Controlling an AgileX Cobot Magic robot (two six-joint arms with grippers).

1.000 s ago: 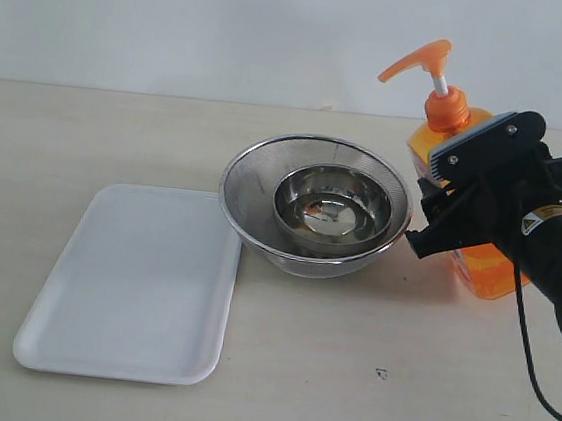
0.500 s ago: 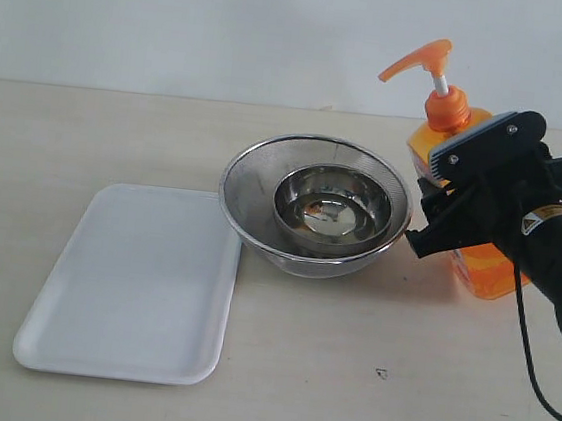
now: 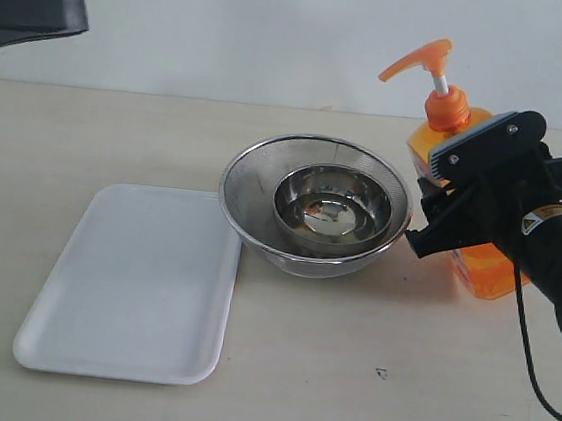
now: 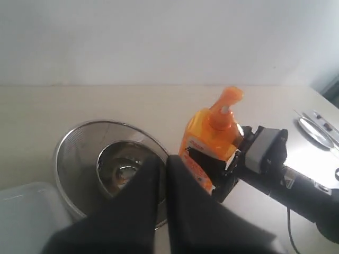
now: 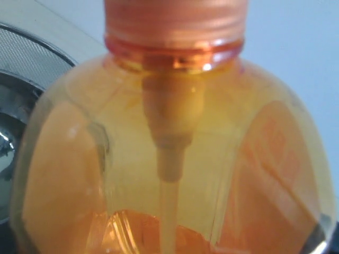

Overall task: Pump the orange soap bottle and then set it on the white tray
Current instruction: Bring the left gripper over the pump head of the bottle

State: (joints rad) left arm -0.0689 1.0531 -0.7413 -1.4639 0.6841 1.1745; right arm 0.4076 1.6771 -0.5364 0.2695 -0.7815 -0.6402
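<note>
Right gripper [image 3: 451, 200] clamps the orange soap bottle [image 3: 445, 109] upright beside the steel strainer bowl [image 3: 248, 192]; left gripper [image 4: 164, 161] hovers, fingers pressed together.

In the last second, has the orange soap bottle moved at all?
No: the orange soap bottle keeps its place right of the steel strainer bowl.

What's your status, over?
Right gripper shut on orange soap bottle, pump up. Left gripper shut, up high. Strainer bowl between bottle and white tray.
</note>
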